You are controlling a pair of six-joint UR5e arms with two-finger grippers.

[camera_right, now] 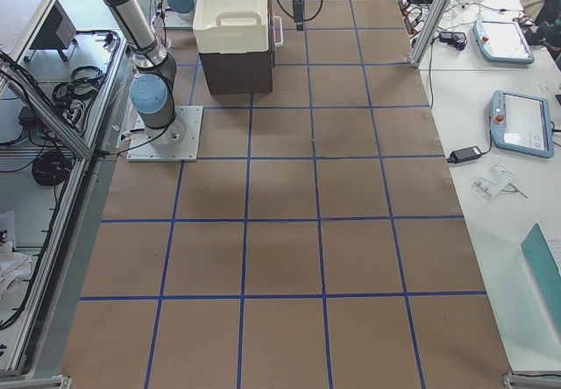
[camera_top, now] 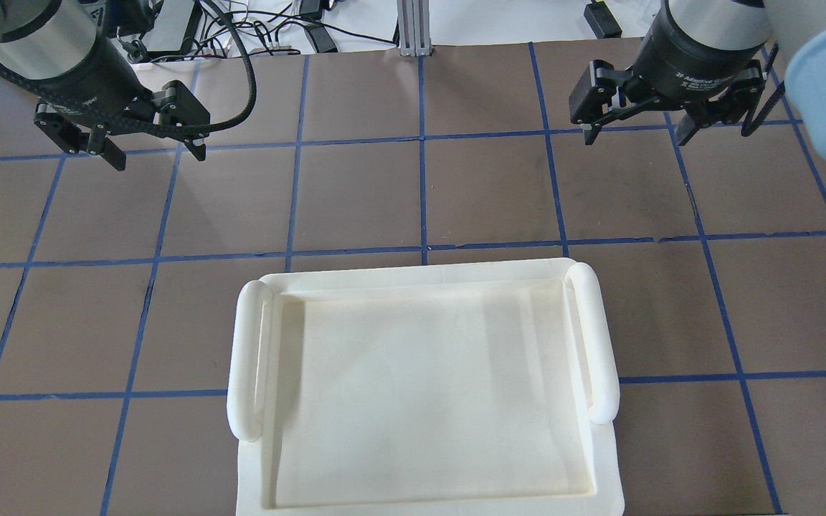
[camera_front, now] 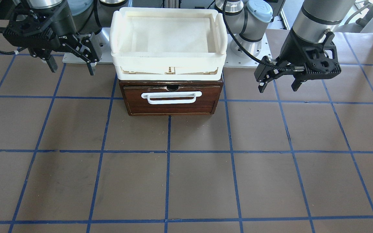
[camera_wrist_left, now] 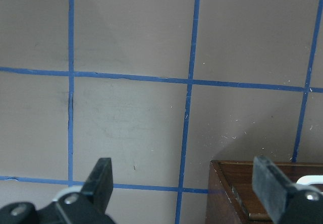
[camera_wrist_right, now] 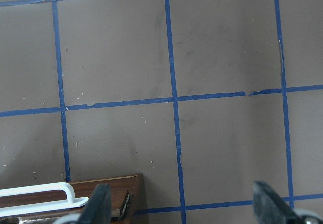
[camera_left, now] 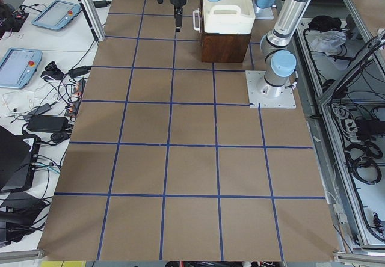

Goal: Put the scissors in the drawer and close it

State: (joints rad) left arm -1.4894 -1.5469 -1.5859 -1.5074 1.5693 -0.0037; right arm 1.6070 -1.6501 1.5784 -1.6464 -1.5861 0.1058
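The scissors show in no view. The dark-brown drawer (camera_front: 173, 108) with its white wire handle (camera_front: 172, 97) sits pushed in, flush with its wooden box, under the cream tray. My left gripper (camera_front: 280, 82) hangs open and empty above the table beside the box; it also shows in the overhead view (camera_top: 151, 154). My right gripper (camera_front: 71, 68) is open and empty on the box's other side, also in the overhead view (camera_top: 635, 136). The left wrist view shows the box's corner (camera_wrist_left: 262, 188) past the open fingers (camera_wrist_left: 101, 178). The right wrist view shows the handle's end (camera_wrist_right: 40, 191).
A cream-white plastic tray (camera_front: 168, 61) with two side handles rests on top of the wooden box and hides it in the overhead view (camera_top: 599, 337). Brown table with blue tape grid (camera_front: 186, 152) spreads in front. Robot bases (camera_front: 248, 42) stand behind the box.
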